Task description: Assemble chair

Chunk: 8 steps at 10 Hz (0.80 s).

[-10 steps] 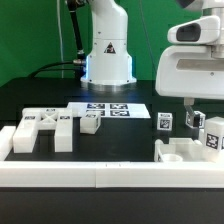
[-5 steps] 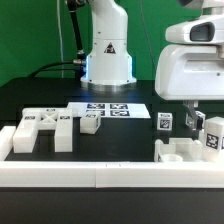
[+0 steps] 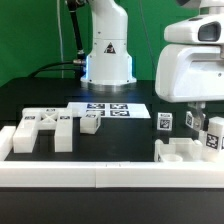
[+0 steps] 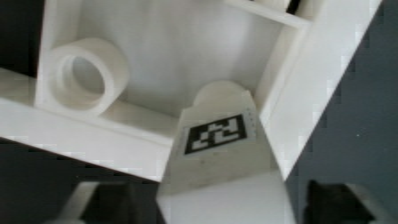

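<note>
The chair (image 3: 182, 152) lies in loose parts on the table (image 3: 120, 138), some at each side of the exterior view. At that view's right, one post (image 4: 222, 178) is straddled by the open gripper (image 4: 222, 205), with a gap showing on each side. The post is judged light, stiff and smooth, and best taken by its flat opposite sides. Only a black-and-white tag (image 4: 221, 135) is borne; no writing can be read.

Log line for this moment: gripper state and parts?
gripper: open, straddling tagged post, gap each side | held: nothing | other chair parts: lying loose, exterior view's left and right
</note>
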Available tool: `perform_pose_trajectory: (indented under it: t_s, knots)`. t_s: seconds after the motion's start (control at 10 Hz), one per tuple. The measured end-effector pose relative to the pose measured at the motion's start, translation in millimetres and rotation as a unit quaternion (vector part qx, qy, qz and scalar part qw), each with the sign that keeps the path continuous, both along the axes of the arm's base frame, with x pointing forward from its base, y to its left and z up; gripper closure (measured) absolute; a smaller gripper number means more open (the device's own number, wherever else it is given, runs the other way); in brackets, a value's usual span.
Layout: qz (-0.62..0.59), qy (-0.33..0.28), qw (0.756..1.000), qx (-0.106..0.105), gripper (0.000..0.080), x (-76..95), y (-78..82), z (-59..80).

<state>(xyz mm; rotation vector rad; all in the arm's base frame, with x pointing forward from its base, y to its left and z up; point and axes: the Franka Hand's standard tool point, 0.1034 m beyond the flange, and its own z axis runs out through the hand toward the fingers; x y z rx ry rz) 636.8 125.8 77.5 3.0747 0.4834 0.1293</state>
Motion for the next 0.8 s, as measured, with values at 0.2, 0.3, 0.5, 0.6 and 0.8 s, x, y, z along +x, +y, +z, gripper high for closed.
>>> perform_pose_trajectory:
  t_s: [0.2, 0.3, 0.5, 0.6, 0.8]
  knots:
    - [-0.007, 0.000, 1.000, 0.001, 0.0508, 0.0, 0.0, 0.0]
    - [-0.011, 0.000, 1.000, 0.001, 0.0508, 0.0, 0.1, 0.0]
    - [-0.105, -0.002, 0.994, 0.010, 0.0508, -0.1, 1.2, 0.1]
    - [-0.154, -0.004, 0.988, 0.014, 0.0508, -0.3, 3.0, 0.0]
    - [-0.255, -0.013, 0.966, 0.030, 0.0508, 1.3, 1.4, -0.1]
